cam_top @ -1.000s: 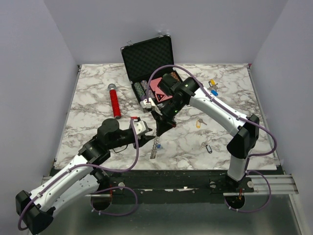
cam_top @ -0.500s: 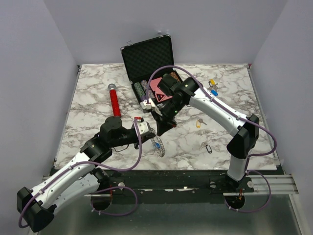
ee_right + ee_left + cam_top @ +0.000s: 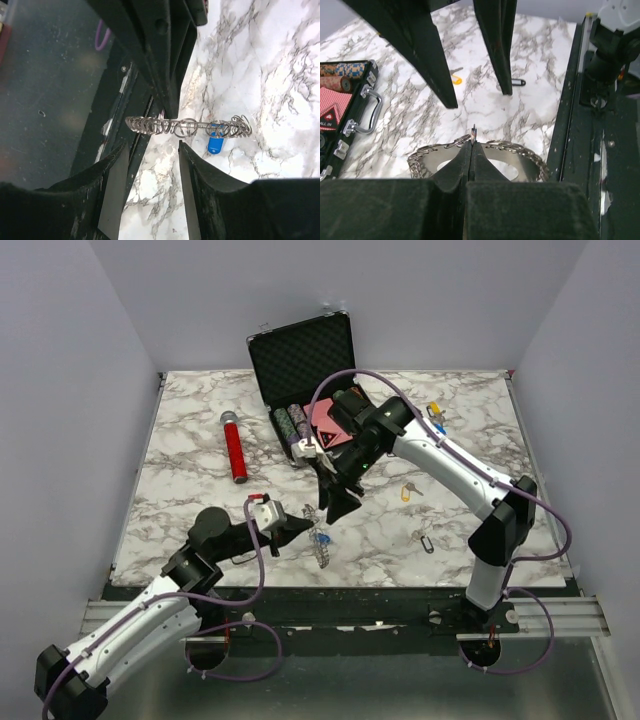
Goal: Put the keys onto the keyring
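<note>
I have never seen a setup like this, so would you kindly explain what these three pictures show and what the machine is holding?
A left robot arm and a right robot arm are bolted at the near edge of a marble-patterned table. One picture looks down from above and behind them; the other two come from a camera on each wrist. The left end effector is shut on a large silver metal ring fringed with small wire loops. The right end effector hangs open just beside it. On the table lie an open black case, a red cylinder and small silver keys with coloured plastic tags.
</note>
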Robot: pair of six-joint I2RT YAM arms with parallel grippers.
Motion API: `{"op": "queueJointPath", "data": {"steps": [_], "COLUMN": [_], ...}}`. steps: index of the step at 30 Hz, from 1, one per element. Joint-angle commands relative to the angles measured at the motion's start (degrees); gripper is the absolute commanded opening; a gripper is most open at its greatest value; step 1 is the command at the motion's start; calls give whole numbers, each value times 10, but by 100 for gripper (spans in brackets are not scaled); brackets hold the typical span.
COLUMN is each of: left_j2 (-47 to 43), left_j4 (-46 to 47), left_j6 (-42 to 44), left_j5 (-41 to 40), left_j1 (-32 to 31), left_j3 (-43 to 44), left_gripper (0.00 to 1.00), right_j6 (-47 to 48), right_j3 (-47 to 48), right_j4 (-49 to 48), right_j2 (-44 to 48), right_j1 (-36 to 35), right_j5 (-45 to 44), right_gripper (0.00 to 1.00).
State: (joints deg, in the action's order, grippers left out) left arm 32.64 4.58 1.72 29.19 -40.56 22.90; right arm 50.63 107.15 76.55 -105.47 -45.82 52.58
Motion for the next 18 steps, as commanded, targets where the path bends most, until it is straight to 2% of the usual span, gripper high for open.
{"op": "queueJointPath", "data": {"steps": [1,6,8,18], "left_j2": [-54,-66,-66,-47], "left_j4": [213,340,372,427], "left_j6": [-120,-197,-218,-252], "left_j5": [-7,-30,-38,-40], "left_j1": [8,10,9,10], "left_j3": [-85,-141,-155,-172], "left_gripper": [0,0,0,0], "right_j6": [36,68,71,42], "right_j3": [-21,-114,-119,-106], "right_j4": [23,-68,-69,-95], "right_j2": [37,77,74,57], "right_j1": [19,21,21,21], "right_j5": [75,139,150,170], "right_gripper": [53,53,53,51]}}
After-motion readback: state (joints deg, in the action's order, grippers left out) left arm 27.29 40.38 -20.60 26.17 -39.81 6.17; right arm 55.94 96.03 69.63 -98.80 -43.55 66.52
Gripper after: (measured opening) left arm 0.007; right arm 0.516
